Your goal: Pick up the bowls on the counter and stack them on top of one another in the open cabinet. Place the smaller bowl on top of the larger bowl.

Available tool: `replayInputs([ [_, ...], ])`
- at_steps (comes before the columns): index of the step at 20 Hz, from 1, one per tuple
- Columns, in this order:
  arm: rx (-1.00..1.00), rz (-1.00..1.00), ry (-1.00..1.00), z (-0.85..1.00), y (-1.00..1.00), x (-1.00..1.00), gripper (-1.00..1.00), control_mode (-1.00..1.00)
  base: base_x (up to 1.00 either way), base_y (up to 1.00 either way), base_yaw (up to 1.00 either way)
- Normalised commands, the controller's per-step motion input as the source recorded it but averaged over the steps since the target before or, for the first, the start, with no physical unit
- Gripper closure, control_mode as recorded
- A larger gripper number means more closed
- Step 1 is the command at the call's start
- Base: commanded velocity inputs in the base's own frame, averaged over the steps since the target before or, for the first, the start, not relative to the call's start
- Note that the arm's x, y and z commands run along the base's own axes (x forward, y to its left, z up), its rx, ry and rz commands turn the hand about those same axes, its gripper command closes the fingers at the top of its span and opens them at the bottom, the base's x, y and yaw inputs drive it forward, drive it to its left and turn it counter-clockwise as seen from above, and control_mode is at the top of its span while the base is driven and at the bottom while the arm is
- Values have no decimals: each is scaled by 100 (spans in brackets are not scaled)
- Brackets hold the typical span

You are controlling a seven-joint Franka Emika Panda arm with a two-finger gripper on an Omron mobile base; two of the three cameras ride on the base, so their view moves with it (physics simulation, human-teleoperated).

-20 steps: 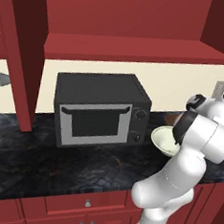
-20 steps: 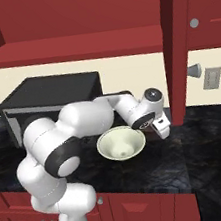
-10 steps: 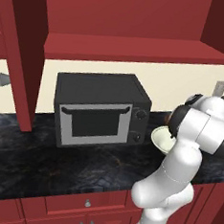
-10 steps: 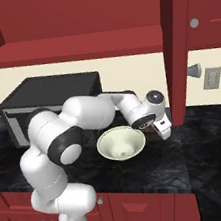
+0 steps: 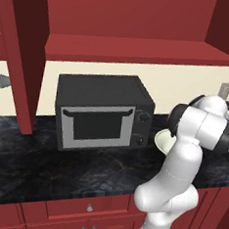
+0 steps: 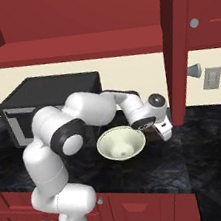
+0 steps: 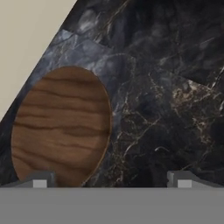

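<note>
wood-grained and brown, the small shallow round bowl (image 7: 61, 126) lies on the black veined stone counter (image 7: 166, 87) just ahead of our left fingertip (image 7: 40, 180), reaching in toward the gap between the tips but well short of the right fingertip. our gripper (image 7: 111, 181) hangs over it with the jaws spread wide and nothing between them. the wider cream-white bowl with the flared rim (image 6: 121, 144) sits on the counter right beside the hand, on the arm's side of it.

we judge this to be the approach for a first pick, with neither bowl yet in the open dark red wall cabinet (image 6: 77, 48). the cream bowl ought to go up first, so the next move calls either for shifting over to it or, if we take the brown one, centring the fingers across its rim before lowering.

in the left base view the arm covers most of the cream bowl. the near edge of the brown bowl is cut off at the bottom of the hand view, and we cannot tell how high the tips are above it.
</note>
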Motion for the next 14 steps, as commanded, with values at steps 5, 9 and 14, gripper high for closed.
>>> replayInputs([
  [5, 0, 0, -4, -14, -2, 10, -100, -100, 0, 0, 0],
  [9, 0, 0, -1, -13, 0, 22, -100, -100, 0, 0, 0],
  [14, 0, 0, 0, -14, 0, 15, -100, -100, 0, 0, 0],
])
